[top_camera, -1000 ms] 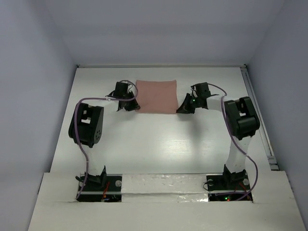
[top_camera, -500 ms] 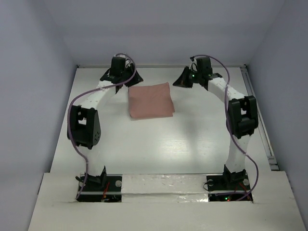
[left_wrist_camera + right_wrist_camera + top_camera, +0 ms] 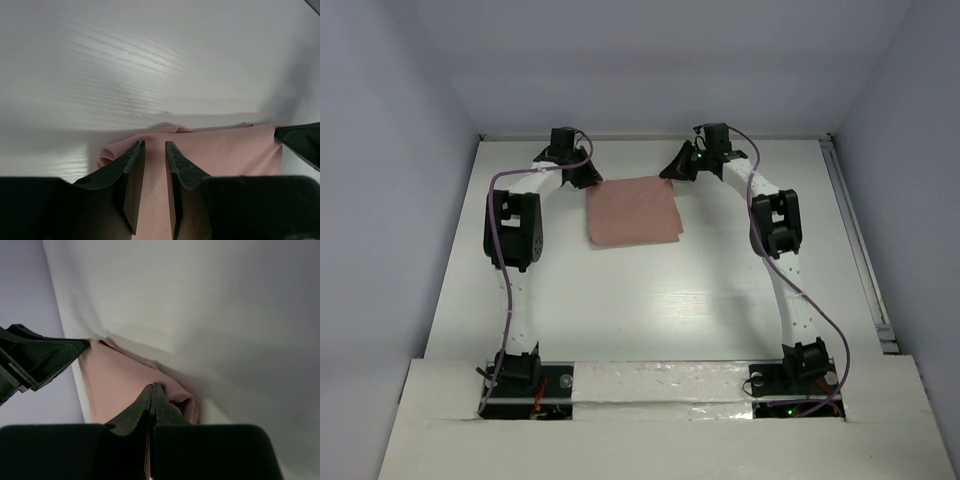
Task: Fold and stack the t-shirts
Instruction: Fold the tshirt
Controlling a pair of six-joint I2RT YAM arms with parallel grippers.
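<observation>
One salmon-pink t-shirt (image 3: 633,210) lies folded into a flat square at the far middle of the white table. My left gripper (image 3: 587,177) is at its far left corner. In the left wrist view its jaws (image 3: 155,142) stand a narrow gap apart above the pink cloth (image 3: 225,150), nothing between them. My right gripper (image 3: 672,170) is at the far right corner. In the right wrist view it (image 3: 152,385) is shut, tips against the shirt (image 3: 115,380) beside a gaping fold; no cloth shows between the jaws.
Grey-blue walls close in the table on the left, back and right. A metal rail (image 3: 855,240) runs along the right edge. Both arms arch from their bases (image 3: 520,385) (image 3: 795,385) at the near edge to the far side.
Both grippers went from the shirt's near corners to its far corners. The shirt shifted slightly left and nearer and turned a little. The left jaws opened, then narrowed.
</observation>
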